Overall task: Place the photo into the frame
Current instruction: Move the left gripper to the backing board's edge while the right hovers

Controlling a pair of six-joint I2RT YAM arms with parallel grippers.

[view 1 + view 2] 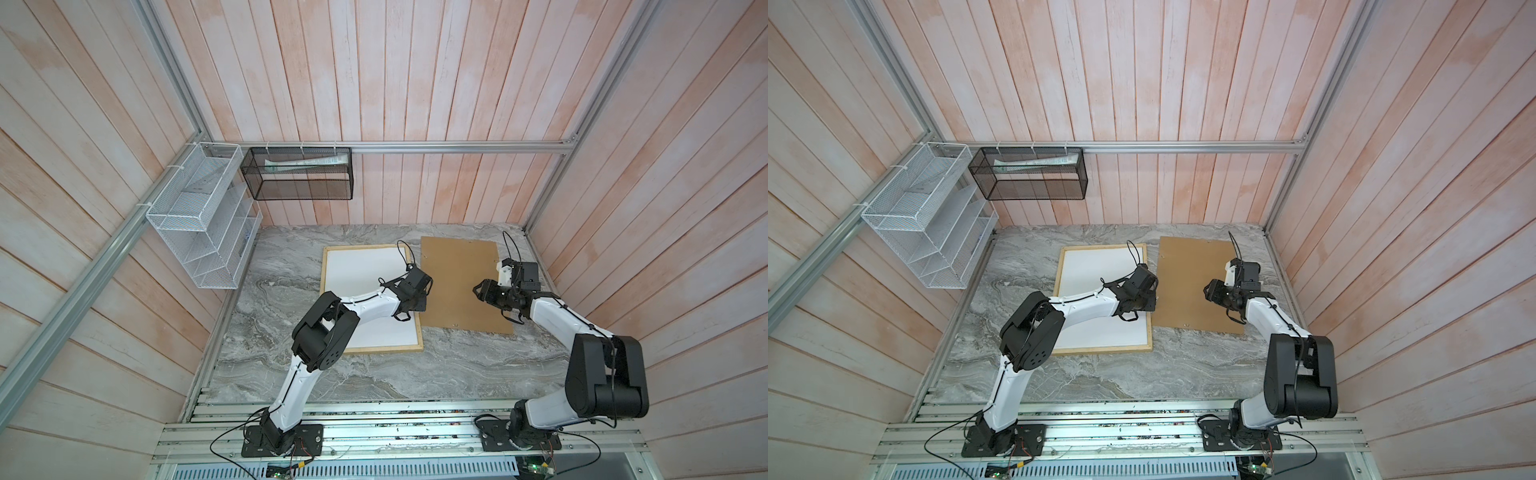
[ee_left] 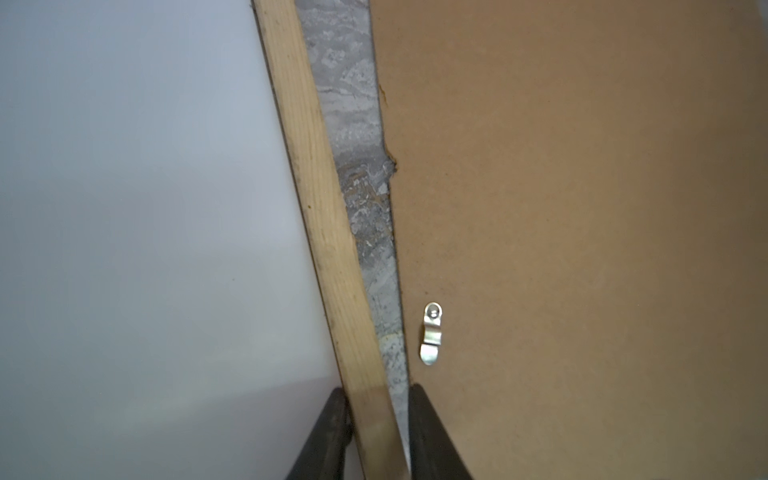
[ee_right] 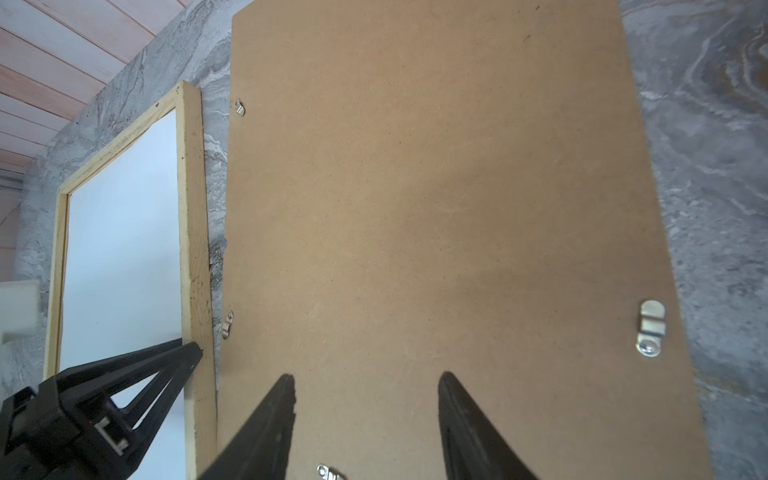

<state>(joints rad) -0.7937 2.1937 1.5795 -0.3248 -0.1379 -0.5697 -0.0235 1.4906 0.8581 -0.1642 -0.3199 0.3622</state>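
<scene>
The frame [image 1: 382, 348] [image 1: 1100, 349] of pale wood lies flat on the marble table. A plain white sheet, the photo [image 1: 361, 282] [image 1: 1092, 274] with its white back up, fills its inside. My left gripper [image 1: 422, 303] [image 2: 378, 388] stands low over the frame's right rail [image 2: 316, 187]. One finger is on the photo [image 2: 145, 208] side and touches the rail. The other finger is on the outer side, with a sliver of table between it and the rail. My right gripper [image 1: 478, 291] [image 3: 365, 378] hangs open and empty above the brown backing panel [image 1: 461, 282] [image 3: 436, 208].
The backing panel [image 2: 582, 208] lies right of the frame with a narrow strip of table between them, and carries small metal clips [image 2: 431, 332] [image 3: 650, 328] at its edges. A white wire rack [image 1: 199, 216] and a black mesh basket [image 1: 299, 174] hang at the back left.
</scene>
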